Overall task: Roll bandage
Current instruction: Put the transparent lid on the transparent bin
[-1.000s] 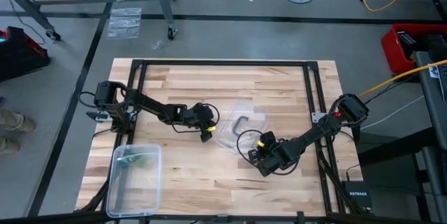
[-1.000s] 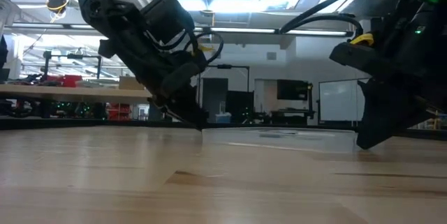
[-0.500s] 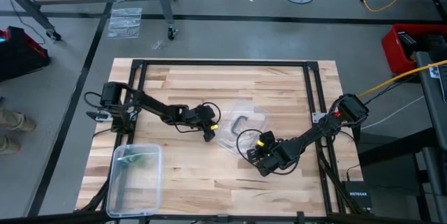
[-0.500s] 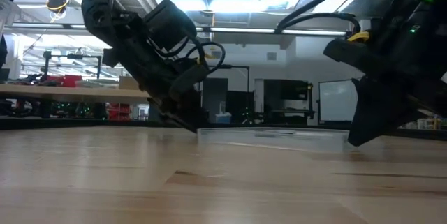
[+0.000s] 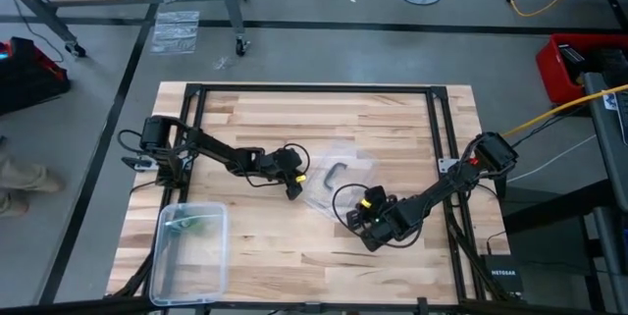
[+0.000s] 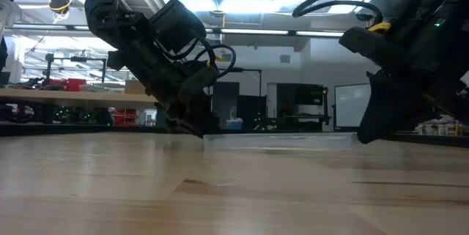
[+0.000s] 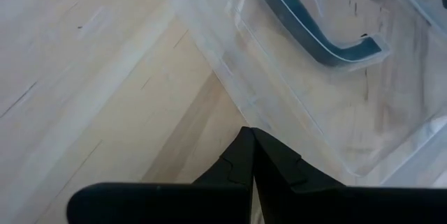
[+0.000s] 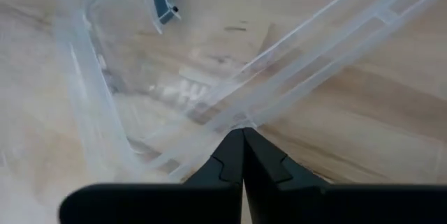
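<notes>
Something green, the bandage [image 5: 197,225], lies inside a clear plastic box [image 5: 162,266] at the table's near left; no gripper is near it. A clear flat lid [image 5: 345,189] with a grey handle [image 5: 336,174] lies mid-table. My left gripper [image 5: 294,193] is shut at the lid's left edge. My right gripper [image 5: 355,215] is shut at the lid's near right corner. In the low view the lid [image 6: 282,140] lies flat between the left gripper [image 6: 196,129] and the right gripper [image 6: 364,137]. My left gripper sets its shut fingertips [image 7: 248,135] against the lid's left rim [image 7: 222,77], slanting down from the table's left. The lid lies flat on the table. My right gripper sets its shut fingertips [image 8: 243,135] against the lid's corner rim [image 8: 244,116], slanting down from the near right.
The black frame rails [image 5: 314,89] run along the table's edges. Bare wood [image 5: 285,124] lies on the far side of the lid and along the near edge. Cables loop beside both wrists.
My left gripper has sunk a little, rolled, and gone slightly toward the lid. My right gripper has turned at its wrist, risen a little and gone slightly toward the table's left. In the low view the lid's right end has shifted a little toward the table's left.
</notes>
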{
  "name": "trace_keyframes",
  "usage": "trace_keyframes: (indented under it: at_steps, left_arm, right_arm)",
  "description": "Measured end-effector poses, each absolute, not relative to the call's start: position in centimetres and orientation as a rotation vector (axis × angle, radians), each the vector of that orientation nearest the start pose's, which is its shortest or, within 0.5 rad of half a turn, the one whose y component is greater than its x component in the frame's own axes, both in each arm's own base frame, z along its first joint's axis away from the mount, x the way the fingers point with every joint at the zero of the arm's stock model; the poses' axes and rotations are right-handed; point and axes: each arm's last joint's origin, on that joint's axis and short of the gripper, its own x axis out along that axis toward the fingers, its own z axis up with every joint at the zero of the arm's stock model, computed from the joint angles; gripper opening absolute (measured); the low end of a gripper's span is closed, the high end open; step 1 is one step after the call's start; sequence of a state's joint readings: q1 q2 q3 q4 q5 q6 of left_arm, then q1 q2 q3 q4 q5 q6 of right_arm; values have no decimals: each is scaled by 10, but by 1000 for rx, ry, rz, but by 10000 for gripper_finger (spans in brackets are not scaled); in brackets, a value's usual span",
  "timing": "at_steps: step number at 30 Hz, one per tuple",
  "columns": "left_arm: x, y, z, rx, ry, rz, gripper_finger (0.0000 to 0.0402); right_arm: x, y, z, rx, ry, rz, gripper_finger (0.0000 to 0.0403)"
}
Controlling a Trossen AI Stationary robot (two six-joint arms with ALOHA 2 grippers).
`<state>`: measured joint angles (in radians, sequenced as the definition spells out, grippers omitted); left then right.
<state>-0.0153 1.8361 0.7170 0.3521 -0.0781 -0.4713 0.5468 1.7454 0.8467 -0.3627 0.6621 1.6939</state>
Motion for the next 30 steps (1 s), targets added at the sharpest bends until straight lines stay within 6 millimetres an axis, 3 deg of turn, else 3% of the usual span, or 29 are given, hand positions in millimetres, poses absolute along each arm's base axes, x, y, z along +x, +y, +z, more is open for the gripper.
trace_keyframes:
  at_steps: [20,30]
  left_arm:
    - [317,-3,95,-453,768,267,3]
    - [313,-2,107,-455,760,267,3]
  right_arm:
    - [260,135,129,711,375,-895,5]
    - [261,142,136,694,210,-879,5]
